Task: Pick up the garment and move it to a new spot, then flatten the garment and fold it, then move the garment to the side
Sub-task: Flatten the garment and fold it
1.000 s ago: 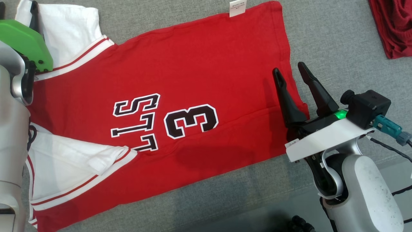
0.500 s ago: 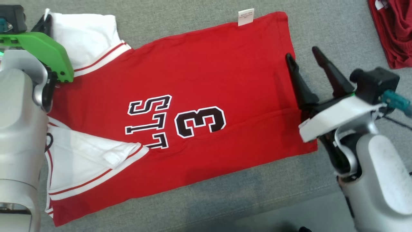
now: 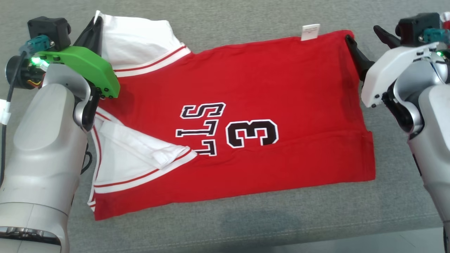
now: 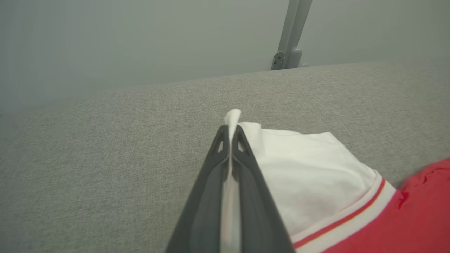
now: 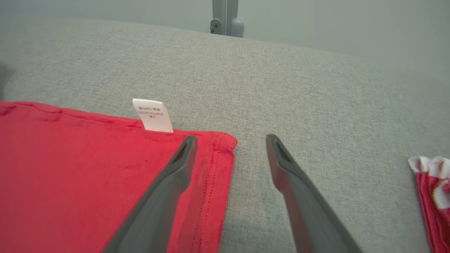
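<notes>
Left hand (image 3: 97, 21): two long dark tapered fingers (image 3: 92, 35), green cover plate (image 3: 88, 65) with dark screws (image 3: 105, 93); right hand (image 3: 362, 32): same fingers, white cover plate (image 3: 393, 66); black camera block (image 3: 49, 26) and teal connector (image 3: 35, 44) at each wrist; green indicator lights (image 3: 35, 60) lit; forearms (image 3: 45, 140) pale grey, rounded; black cable (image 3: 8, 95) with white tag (image 3: 3, 114) on left.

A grey woven fabric surface (image 5: 316, 105) spreads under and beyond the fingers (image 5: 168, 189) of the right gripper (image 5: 230, 136). A crumpled red-and-white cloth bundle (image 5: 430, 196) lies on it well right of them; a grey metal post (image 5: 225, 17) stands far beyond their tips
</notes>
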Motion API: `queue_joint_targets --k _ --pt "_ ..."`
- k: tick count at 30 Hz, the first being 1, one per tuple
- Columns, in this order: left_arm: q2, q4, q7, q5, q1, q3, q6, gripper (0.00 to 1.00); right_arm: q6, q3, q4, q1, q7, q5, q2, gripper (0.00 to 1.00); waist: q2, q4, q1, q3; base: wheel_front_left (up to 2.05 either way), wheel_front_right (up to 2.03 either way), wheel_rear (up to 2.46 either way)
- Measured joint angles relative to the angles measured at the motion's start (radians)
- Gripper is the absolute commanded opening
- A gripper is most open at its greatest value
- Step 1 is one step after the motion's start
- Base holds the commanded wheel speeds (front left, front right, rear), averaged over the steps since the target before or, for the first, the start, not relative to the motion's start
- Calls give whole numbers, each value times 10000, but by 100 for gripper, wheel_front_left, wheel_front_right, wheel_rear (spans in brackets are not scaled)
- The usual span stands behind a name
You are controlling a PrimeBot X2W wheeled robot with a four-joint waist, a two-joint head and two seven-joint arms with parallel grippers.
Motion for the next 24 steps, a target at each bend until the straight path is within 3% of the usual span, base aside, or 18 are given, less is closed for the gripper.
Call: queue_joint_targets --k 10,17,18,19,21,22,24 --pt "-104 -257 -29 -274 34 -238 -10 0 2 1567 2428 -1820 863 704 -602 100 0 727 0 152 0 0 0" --pt "-63 -257 -75 -397 33 -299 -13 0 2 2577 2953 -2336 1218 1367 -932 100 0 782 0 214 0 0 0" --pt "-50 -255 -75 -410 33 -307 -13 0 2 2673 3014 -2377 1191 1415 -961 96 0 772 0 216 0 0 0" --pt "-36 -255 -75 -422 33 -316 -13 0 2 2767 3080 -2417 1149 1473 -978 85 0 762 0 217 0 0 0" --pt "-27 -257 -75 -479 32 -337 -13 0 2 2968 3233 -2505 1093 1574 -1003 45 0 755 0 224 0 0 0" --pt "-23 -255 -73 -527 32 -349 -13 0 4 3047 3300 -2550 1034 1634 -1014 37 0 754 0 226 0 0 0" --pt "-8 -255 -73 -583 32 -370 -13 0 8 3218 3379 -2617 876 1749 -1030 8 0 747 0 228 0 0 0"
